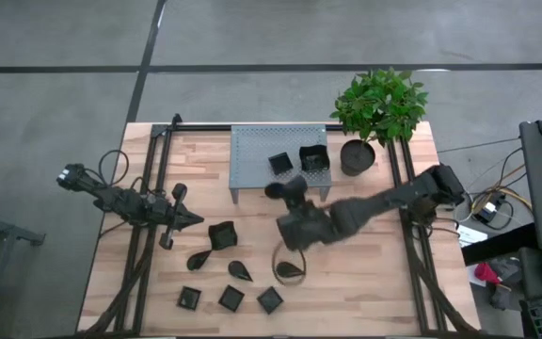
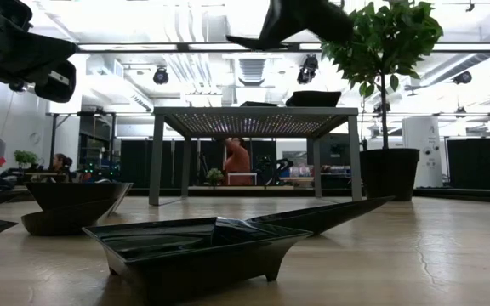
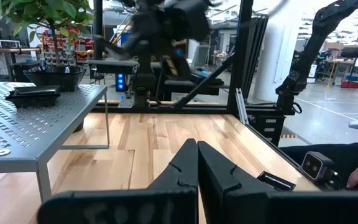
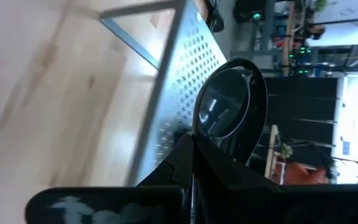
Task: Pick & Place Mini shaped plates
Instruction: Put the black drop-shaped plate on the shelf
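Observation:
My right gripper (image 1: 292, 200) hangs over the table just in front of the grey perforated stand (image 1: 252, 151), shut on a black teardrop mini plate (image 4: 229, 99), which also shows high in the low view (image 2: 243, 40). Two mini plates (image 1: 280, 163) (image 1: 314, 158) lie flat on the stand's top. Several more lie flat on the wood near the front, among them a wavy square (image 1: 222, 235), a leaf shape (image 1: 290, 269) and a little square (image 1: 231, 298). My left gripper (image 3: 196, 163) waits shut at the table's left, touching nothing. My right gripper pinches the teardrop plate by its narrow end (image 4: 196, 138) between its two fingers. The fingers slant down toward the stand, coming from the table's right. The plate is lifted clear of the table and stand, its rounded end (image 4: 238, 65) pointing away from the fingers.
A potted plant in a black round pot (image 1: 357, 156) stands right of the stand at the far edge. Black frame rails (image 1: 144, 235) (image 1: 412, 254) run along the table's left and right sides. Bare wood (image 1: 365, 282) lies at the front right.

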